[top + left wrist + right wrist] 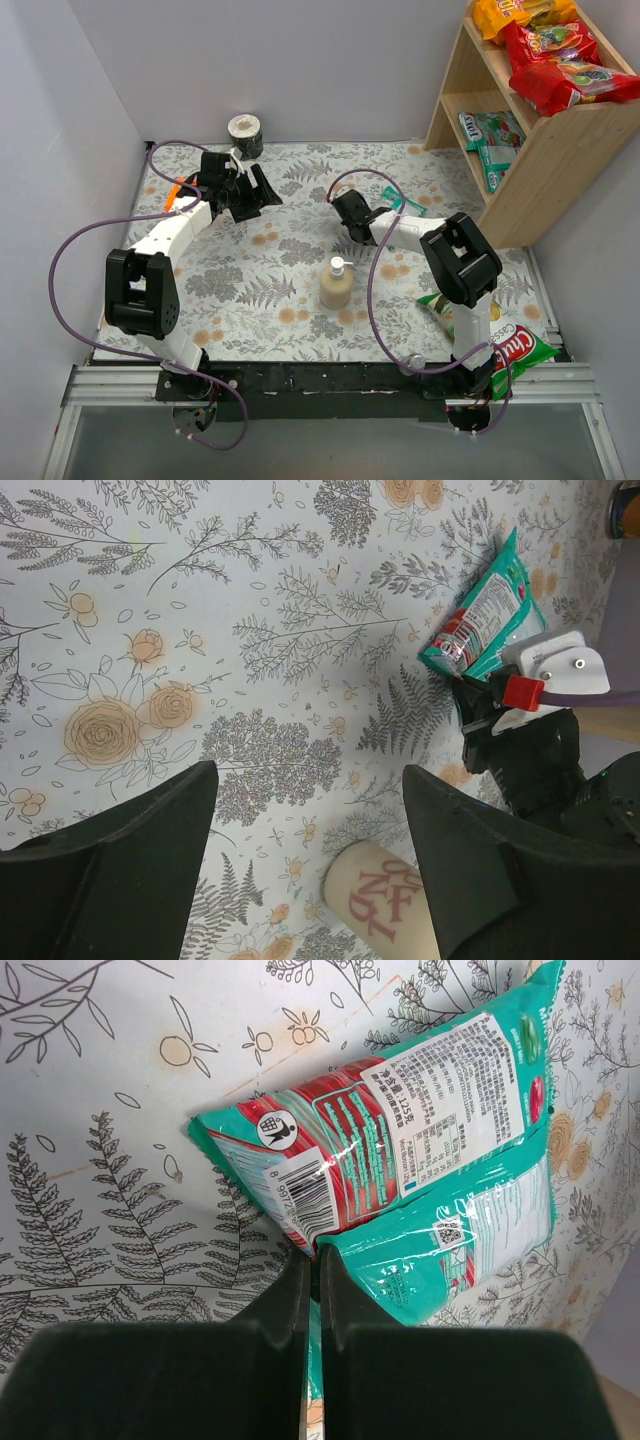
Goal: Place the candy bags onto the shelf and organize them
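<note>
The wooden shelf (560,160) stands at the far right. Its top board holds an orange-yellow candy bag (520,12) and two red ones (548,42) (575,82). Two teal-and-white bags (490,135) lie on the lower board. My right gripper (312,1260) is shut on the edge of a third teal-and-white bag (420,1140), which lies on the floral table. In the top view that gripper (390,208) and bag (408,205) are at mid-table, left of the shelf. The bag also shows in the left wrist view (485,610). My left gripper (310,820) is open and empty at the far left (255,195).
A beige pump bottle (336,285) stands mid-table, just below my left jaws in the wrist view (385,905). A tape roll (244,133) sits at the back. Green chip bags (500,345) lie by the right arm's base. A small orange packet (180,188) lies at the far left.
</note>
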`<action>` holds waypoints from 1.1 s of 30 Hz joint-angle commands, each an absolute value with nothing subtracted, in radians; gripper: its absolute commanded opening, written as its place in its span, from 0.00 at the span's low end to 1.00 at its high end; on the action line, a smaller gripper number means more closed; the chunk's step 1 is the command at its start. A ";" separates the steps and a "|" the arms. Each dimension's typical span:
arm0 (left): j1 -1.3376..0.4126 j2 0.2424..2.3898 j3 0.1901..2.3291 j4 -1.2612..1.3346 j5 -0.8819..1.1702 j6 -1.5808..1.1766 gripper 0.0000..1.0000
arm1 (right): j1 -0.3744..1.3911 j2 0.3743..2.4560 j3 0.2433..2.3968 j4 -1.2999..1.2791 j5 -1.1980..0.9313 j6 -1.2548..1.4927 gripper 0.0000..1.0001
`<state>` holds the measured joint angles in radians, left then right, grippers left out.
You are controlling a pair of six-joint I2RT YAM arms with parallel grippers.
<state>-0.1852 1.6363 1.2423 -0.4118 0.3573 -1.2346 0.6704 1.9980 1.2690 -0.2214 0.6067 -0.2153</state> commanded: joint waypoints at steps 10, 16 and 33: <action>-0.184 1.580 1.250 -0.443 0.351 -1.203 0.74 | 0.666 1.941 1.465 -0.290 0.805 -0.159 0.01; -0.183 1.578 1.249 -0.445 0.354 -1.203 0.74 | 0.661 1.868 1.575 -0.184 0.905 -0.277 0.01; -0.183 1.581 1.296 -0.489 0.437 -1.224 0.74 | 0.552 1.936 1.816 0.564 1.183 -0.975 0.01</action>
